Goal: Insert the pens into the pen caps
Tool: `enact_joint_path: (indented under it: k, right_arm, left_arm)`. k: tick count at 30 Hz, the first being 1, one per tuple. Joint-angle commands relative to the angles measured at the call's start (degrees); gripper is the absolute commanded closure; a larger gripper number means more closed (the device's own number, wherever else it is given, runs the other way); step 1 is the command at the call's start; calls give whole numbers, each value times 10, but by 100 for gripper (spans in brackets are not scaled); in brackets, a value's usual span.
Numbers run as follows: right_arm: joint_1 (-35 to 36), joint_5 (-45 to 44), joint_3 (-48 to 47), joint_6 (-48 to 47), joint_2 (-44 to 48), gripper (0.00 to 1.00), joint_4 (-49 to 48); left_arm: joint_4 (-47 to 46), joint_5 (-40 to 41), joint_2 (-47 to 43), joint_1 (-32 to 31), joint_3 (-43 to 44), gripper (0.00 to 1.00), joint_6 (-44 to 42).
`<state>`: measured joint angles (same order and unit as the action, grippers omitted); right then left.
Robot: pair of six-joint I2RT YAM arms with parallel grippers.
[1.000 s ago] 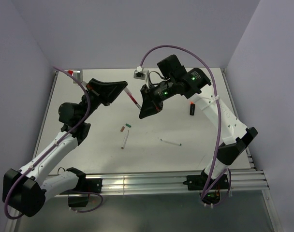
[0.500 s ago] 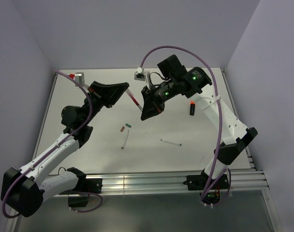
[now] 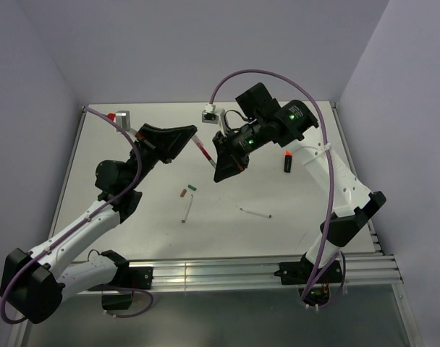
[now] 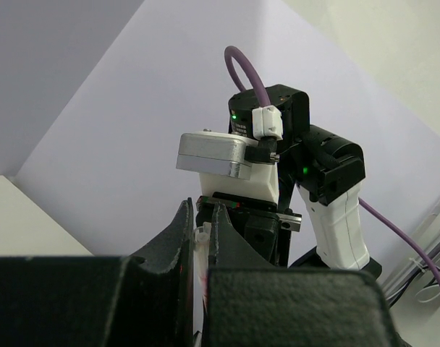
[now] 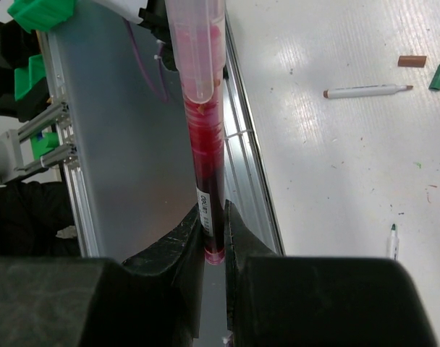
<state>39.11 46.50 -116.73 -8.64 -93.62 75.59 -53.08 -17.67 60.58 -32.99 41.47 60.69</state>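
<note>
Pale tabletop (image 3: 227,238) runs out from the metal rail (image 3: 205,273) at my bases, with lilac walls closing it in on three sides. Nearest me on it lie two uncapped pens, well apart. The brown-tipped white pen (image 3: 187,210) is left of centre, and the green-tipped white pen (image 3: 255,213) is to its right at a different angle. Just beyond the brown tip two loose caps sit side by side, not touching: the brownish-red cap (image 3: 182,193) and the green cap (image 3: 192,187).

Past those caps my two claws meet on one thing, the dark red pen (image 5: 208,166), held in the air off the surface. My right gripper (image 5: 213,223) is clamped on one end of it. The barrel runs down between the two fingers, and its red end sits deep in the narrow slot. From there the pen reaches away to a wider, clear pinkish section at its other end. My left gripper (image 4: 201,217) has its fingers drawn almost together, with a pale sliver of that pen pinched in the gap. It looks straight at my right wrist beyond.

Farther right, toward the table's far side, the black marker (image 3: 286,163) sits alone. Its orange end is the one toward the back wall.
</note>
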Motion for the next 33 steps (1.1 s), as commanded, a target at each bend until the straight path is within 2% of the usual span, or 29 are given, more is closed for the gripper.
enact_joint_path:
  k: [1, 13, 22, 33]
  right_arm:
    - [-3, 37, -66, -7, 5, 100, -320]
    - [-4, 43, 47, -1, 39, 100, -333]
    - [-4, 50, 77, 24, 39, 100, -343]
    - [-5, 66, 97, 35, 35, 100, -345]
  left_arm:
    - [164, -262, 32, -79, -44, 100, -11]
    - [152, -268, 39, 14, 44, 100, -11]
    - [126, -259, 39, 74, 89, 100, 3]
    - [112, -251, 46, 103, 113, 100, 19]
